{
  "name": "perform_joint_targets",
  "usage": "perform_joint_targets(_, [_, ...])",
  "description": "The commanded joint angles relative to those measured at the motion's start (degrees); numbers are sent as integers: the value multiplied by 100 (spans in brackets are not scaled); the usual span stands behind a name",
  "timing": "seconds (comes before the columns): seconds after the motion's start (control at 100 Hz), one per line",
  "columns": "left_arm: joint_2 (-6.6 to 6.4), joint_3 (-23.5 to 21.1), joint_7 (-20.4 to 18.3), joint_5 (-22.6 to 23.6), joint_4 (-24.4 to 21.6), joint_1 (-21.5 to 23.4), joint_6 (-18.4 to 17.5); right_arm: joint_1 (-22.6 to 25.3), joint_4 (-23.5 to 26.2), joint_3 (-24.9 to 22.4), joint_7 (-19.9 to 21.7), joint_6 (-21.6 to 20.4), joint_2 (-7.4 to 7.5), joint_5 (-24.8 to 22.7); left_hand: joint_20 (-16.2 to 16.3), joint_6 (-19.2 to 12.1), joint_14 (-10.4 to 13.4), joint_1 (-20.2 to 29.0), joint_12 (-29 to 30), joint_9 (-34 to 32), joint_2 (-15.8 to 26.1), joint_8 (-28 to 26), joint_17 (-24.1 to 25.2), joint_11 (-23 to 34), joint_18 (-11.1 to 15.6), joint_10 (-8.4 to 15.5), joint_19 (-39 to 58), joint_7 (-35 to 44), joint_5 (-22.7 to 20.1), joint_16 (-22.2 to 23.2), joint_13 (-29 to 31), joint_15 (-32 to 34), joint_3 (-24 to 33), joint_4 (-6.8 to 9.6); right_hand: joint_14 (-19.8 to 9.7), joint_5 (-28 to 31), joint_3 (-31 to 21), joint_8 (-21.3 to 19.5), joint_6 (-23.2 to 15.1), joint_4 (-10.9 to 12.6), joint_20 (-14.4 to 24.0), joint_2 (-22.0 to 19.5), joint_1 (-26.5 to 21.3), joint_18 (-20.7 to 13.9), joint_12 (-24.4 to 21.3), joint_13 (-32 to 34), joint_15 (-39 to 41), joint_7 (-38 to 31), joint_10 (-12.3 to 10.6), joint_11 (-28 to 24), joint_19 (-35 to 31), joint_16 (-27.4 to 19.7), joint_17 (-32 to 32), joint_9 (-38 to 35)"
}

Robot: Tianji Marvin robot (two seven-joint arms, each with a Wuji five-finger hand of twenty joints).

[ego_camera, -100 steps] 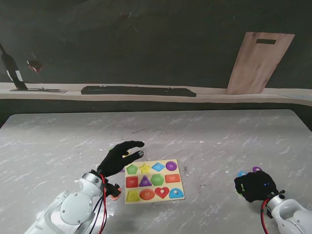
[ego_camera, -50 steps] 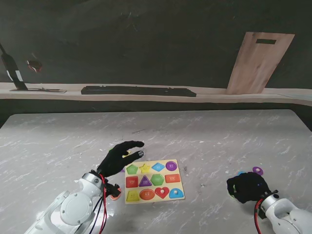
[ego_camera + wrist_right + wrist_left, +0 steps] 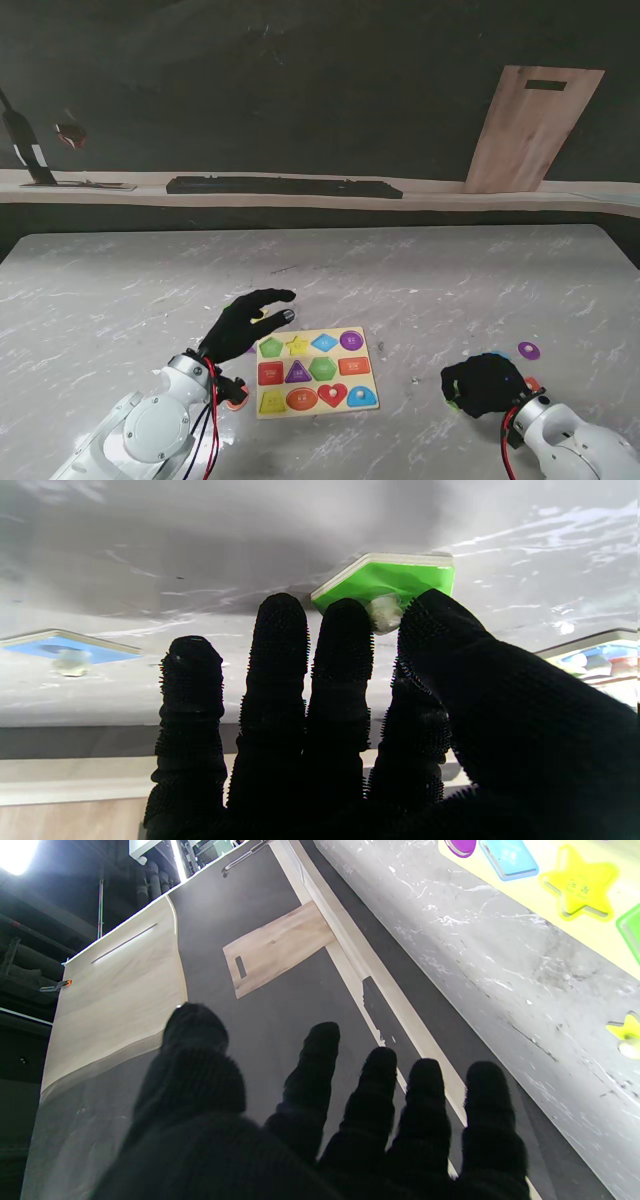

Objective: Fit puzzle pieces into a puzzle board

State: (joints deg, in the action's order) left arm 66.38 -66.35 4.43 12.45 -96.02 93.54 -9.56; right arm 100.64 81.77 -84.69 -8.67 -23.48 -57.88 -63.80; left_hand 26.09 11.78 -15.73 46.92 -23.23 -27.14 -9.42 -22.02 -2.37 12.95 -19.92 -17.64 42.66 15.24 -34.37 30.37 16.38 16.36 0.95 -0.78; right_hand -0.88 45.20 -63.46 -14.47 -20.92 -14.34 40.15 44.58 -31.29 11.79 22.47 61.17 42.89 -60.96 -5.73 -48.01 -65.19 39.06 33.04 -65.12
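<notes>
The yellow puzzle board (image 3: 318,410) lies in front of me, with coloured shapes seated in it. My left hand (image 3: 245,325) hovers open over the board's far left corner, fingers spread and holding nothing. The left wrist view shows that hand (image 3: 310,1120), the board (image 3: 530,890), and a loose yellow star piece (image 3: 625,1032) on the table. To the right of the board, my right hand (image 3: 485,385) is shut on a green piece. In the right wrist view, thumb and fingers (image 3: 345,645) pinch the knob of this green piece (image 3: 385,582), held on the table.
A purple piece (image 3: 528,350) and an orange piece (image 3: 533,383) lie right of my right hand. A blue piece (image 3: 65,647) lies on the marble. Another orange piece (image 3: 237,402) sits by my left wrist. A wooden cutting board (image 3: 530,130) leans on the back wall.
My right hand has moved left toward the puzzle board with the green piece, leaving the purple and orange pieces behind. The left hand has not moved.
</notes>
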Motion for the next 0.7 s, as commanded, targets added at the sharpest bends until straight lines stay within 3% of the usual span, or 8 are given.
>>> perform_joint_targets(0.0, [2,-12,9,-1,-39,30,11,47,-37,117,91,-76,-78,0,70,-165,104,34,54,-18,142,24,65,-47,-47,90,12,-59,-96,29,151,-106,-166,-68,22,-176,17,-4,50,-42,28,-40,-201,20,-268,-151,-48,112,10,597,-174,15,-59,395])
perform_joint_targets(0.16, [4,-18,18,0,-49,36,21,14,-24,221,62,-115,-79,4,70,-159,102,38,56,-14,146,26,65,-49,-48,92,12,-63,-94,29,148,-106,-164,-67,9,-508,50,-22,97,-49,38,5,-195,19,-244,-166,-47,261,13,633,-191,20,-54,531])
perform_joint_targets(0.25, [4,-18,20,0,-51,36,24,-3,-43,252,28,-134,-81,11,69,-157,102,40,57,-10,149,28,67,-52,-50,86,12,-65,-96,29,146,-106,-164,-67,6,-639,-37,-377,221,25,49,2,44,3,-219,-204,33,791,4,564,-197,82,-57,611])
perform_joint_targets(0.38, [5,-25,23,-3,-55,40,28,-32,-107,271,-62,-150,-89,33,68,-158,105,37,57,-11,151,29,70,-51,-42,90,10,-69,-91,29,148,-105,-167,-67,34,-773,-32,-455,261,145,62,-83,350,18,-197,-224,100,1049,16,469,-207,120,-75,687])
perform_joint_targets(0.69, [4,-29,17,-3,-58,44,27,-39,-192,237,-305,-181,-127,126,68,-163,107,42,57,-6,151,28,68,-50,-45,91,9,-69,-91,27,143,-108,-166,-68,103,-923,300,-674,442,316,121,-661,871,71,-28,-259,450,1311,112,78,-300,269,-108,773])
